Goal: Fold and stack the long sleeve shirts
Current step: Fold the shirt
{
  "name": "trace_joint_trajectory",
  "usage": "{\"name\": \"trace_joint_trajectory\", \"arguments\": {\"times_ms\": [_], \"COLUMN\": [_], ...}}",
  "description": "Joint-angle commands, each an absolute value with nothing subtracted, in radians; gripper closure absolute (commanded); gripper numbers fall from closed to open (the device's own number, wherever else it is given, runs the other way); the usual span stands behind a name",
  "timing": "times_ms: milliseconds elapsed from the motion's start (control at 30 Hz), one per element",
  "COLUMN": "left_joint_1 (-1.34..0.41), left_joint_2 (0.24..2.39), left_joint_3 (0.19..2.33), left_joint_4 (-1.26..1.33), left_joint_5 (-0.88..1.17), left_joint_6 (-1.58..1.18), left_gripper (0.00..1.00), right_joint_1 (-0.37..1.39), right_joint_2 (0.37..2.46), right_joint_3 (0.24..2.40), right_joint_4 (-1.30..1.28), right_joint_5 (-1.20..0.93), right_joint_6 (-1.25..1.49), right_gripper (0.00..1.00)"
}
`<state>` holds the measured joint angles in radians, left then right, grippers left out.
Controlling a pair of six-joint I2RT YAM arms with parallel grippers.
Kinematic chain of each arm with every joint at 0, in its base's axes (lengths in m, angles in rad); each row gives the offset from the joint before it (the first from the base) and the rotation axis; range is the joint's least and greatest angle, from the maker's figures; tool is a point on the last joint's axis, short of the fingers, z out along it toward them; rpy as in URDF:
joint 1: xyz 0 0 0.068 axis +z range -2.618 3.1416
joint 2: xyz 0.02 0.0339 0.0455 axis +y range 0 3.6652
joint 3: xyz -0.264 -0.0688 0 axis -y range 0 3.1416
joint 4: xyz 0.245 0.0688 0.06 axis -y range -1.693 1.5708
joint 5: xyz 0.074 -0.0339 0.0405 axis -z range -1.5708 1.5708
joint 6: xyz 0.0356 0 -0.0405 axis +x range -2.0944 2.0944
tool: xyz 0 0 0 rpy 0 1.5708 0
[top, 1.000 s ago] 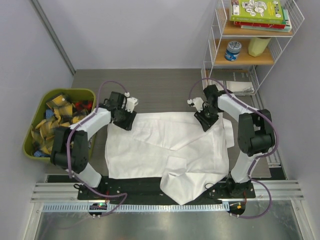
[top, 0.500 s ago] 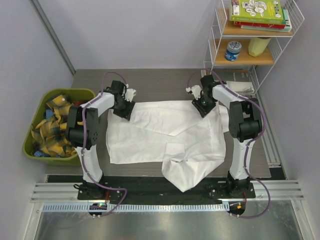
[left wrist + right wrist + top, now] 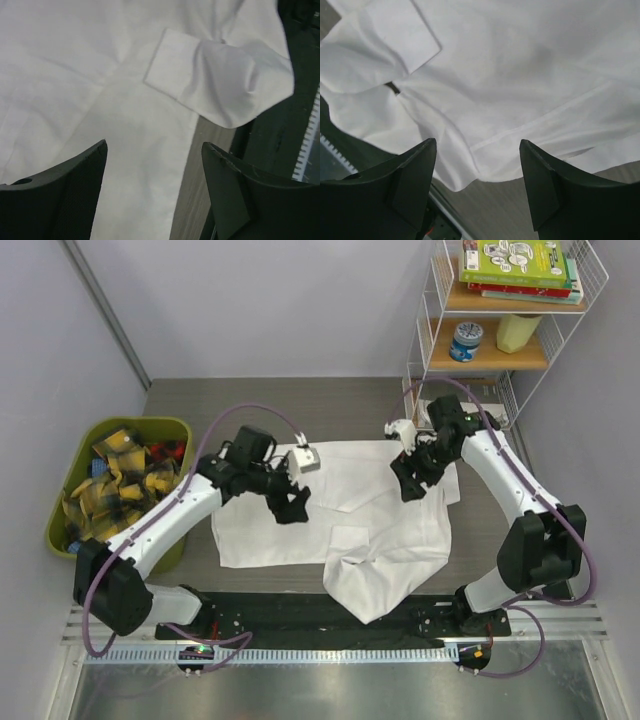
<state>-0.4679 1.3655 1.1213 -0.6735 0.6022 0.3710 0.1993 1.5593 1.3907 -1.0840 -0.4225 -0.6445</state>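
Observation:
One white long sleeve shirt (image 3: 340, 510) lies spread on the dark table, with a folded part hanging over the near edge (image 3: 375, 595). My left gripper (image 3: 292, 502) is open and empty, hovering above the shirt's left half. In the left wrist view (image 3: 155, 165) the shirt (image 3: 90, 75) and a sleeve cuff (image 3: 175, 70) lie below it. My right gripper (image 3: 408, 480) is open and empty above the shirt's right side. In the right wrist view (image 3: 477, 155) the shirt's hem (image 3: 520, 85) and bare table (image 3: 520, 215) lie below it.
A green bin (image 3: 60, 510) of yellow-and-black plaid cloths (image 3: 115, 475) stands at the left. A white wire shelf (image 3: 510, 330) with books and a can stands at the back right, with white papers (image 3: 478, 415) at its foot. A black base rail (image 3: 270, 610) runs along the near edge.
Both grippers have let go of the shirt's far corners, opened and lifted. The left has moved right and nearer over the shirt. The right has moved mostly straight up.

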Motion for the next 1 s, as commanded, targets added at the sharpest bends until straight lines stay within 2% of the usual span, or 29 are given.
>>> {"name": "trace_joint_trajectory", "arguments": {"times_ms": [0,167,467,567,667,700,800,833,867,967], "left_joint_1": [-0.601,-0.725,-0.866,-0.909,-0.923,-0.923,-0.923,-0.925,-0.931,-0.927], "left_joint_2": [1.354,1.422,1.616,1.666,1.704,1.71,1.715,1.713,1.71,1.703], "left_joint_3": [1.055,0.999,1.091,1.097,1.106,1.108,1.118,1.121,1.121,1.126], "left_joint_4": [-0.684,-0.533,-0.342,-0.305,-0.304,-0.304,-0.331,-0.336,-0.337,-0.347], "left_joint_5": [0.672,0.575,0.712,0.718,0.716,0.715,0.729,0.704,0.665,0.526], "left_joint_6": [0.419,0.352,0.201,0.154,0.126,0.12,0.12,0.115,0.11,0.17], "left_gripper": [0.23,0.25,0.25,0.31,0.47,0.55,0.62,0.61,0.52,0.49], "right_joint_1": [0.212,0.212,0.209,0.201,0.193,0.193,0.19,0.19,0.19,0.19], "right_joint_2": [1.533,1.497,1.459,1.447,1.44,1.439,1.437,1.437,1.439,1.436], "right_joint_3": [1.212,1.158,1.115,1.103,1.108,1.112,1.118,1.12,1.121,1.123], "right_joint_4": [-1.198,-1.199,-1.215,-1.206,-1.206,-1.21,-1.213,-1.212,-1.21,-1.212], "right_joint_5": [-0.475,-0.501,-0.535,-0.548,-0.549,-0.551,-0.548,-0.543,-0.543,-0.543], "right_joint_6": [-0.727,-0.721,-0.719,-0.712,-0.71,-0.712,-0.718,-0.719,-0.719,-0.721], "right_gripper": [0.28,0.28,0.26,0.24,0.24,0.24,0.24,0.24,0.24,0.24]}}
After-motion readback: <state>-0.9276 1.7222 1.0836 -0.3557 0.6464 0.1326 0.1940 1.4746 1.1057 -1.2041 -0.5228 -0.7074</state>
